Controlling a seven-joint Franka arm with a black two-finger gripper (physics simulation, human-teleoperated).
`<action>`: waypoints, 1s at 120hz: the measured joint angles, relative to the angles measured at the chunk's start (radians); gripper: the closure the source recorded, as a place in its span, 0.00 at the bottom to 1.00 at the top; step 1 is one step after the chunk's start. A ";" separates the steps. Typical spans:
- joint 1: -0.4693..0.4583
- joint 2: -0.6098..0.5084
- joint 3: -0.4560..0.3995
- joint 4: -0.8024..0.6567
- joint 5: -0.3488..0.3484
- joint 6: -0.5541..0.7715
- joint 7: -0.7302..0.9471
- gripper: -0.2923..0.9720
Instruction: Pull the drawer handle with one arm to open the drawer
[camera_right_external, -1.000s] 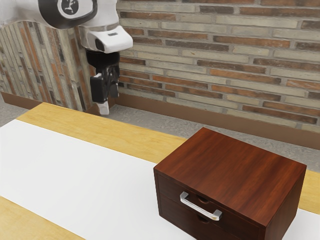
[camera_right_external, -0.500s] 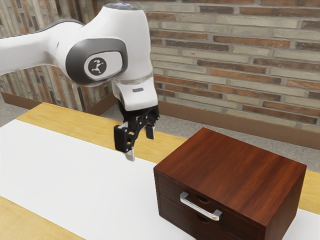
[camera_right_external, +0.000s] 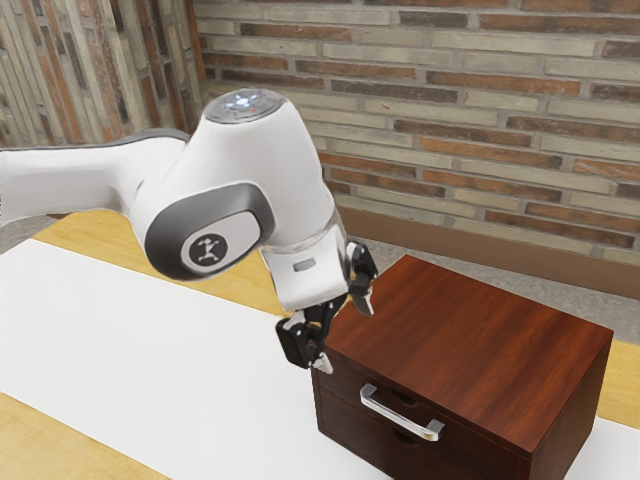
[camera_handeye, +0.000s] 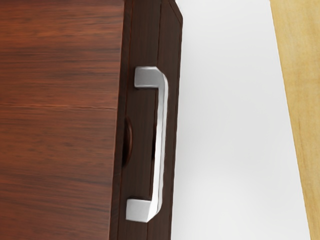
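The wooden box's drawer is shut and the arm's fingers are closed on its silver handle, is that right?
Not quite. The drawer is shut, but the fingers are open by the box's top front corner, above the silver handle and clear of it; the exterior view shows this.

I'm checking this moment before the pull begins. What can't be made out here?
Lower front of the cabinet: exterior view, cut off by the bottom edge.
Near top corner of the cabinet: exterior view, hidden behind the pincer.
Whether the pincer touches the cabinet: exterior view, their overlap hides it.
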 joint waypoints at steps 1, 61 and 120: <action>-0.001 0.000 -0.001 -0.002 0.000 0.004 0.000 0.27; -0.009 0.037 -0.045 -0.090 -0.003 0.134 -0.030 0.54; -0.017 0.179 -0.047 -0.098 0.008 0.242 -0.046 0.55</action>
